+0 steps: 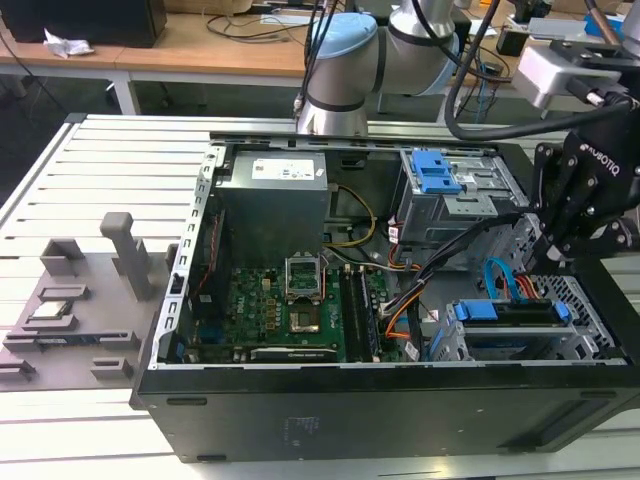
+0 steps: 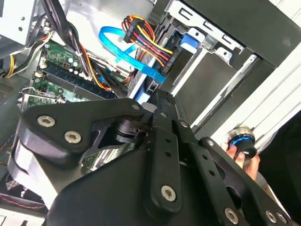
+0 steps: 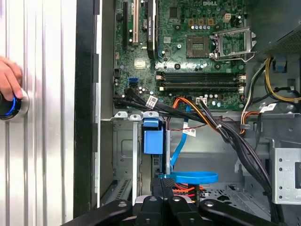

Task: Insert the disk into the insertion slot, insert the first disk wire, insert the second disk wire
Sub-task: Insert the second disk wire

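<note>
In the exterior view, an open computer case (image 1: 380,400) lies on a slatted table (image 1: 90,180), and the black gripper (image 1: 556,262) hangs over the case's corner at the exterior view's right. The disk (image 1: 505,312), in its blue caddy, sits in the slot (image 1: 575,345) below, a blue wire (image 1: 500,275) arching beside the fingers. In the second wrist view, the gripper (image 2: 160,101) has its jaws drawn together at the blue wire's (image 2: 127,52) connector, next to a multicoloured wire bundle (image 2: 146,35); whether they pinch it cannot be told. In the first wrist view, the fingers (image 3: 162,188) meet above the disk (image 3: 153,136), while a hand (image 3: 8,77) rests on a blue-lit button (image 3: 9,106).
</note>
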`<state>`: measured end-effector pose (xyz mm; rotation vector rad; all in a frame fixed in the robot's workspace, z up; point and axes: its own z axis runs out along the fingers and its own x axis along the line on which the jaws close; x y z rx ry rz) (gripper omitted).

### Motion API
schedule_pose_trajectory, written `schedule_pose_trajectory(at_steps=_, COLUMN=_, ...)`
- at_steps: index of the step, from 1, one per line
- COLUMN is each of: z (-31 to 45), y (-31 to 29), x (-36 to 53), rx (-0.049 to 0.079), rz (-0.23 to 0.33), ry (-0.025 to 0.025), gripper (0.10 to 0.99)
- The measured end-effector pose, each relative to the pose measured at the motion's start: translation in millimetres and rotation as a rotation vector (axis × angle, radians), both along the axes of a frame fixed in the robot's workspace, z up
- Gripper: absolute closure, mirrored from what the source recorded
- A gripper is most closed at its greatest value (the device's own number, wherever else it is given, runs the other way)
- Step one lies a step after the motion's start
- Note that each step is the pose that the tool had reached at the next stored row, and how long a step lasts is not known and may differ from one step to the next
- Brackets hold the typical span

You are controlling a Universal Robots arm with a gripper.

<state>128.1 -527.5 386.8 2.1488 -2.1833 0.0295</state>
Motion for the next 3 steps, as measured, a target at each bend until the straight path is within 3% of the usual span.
schedule_pose_trajectory(at_steps=3, z=0.2, y=0.0, x=0.0, rx=0.0, rz=0.0, ry=0.0001, gripper=0.98)
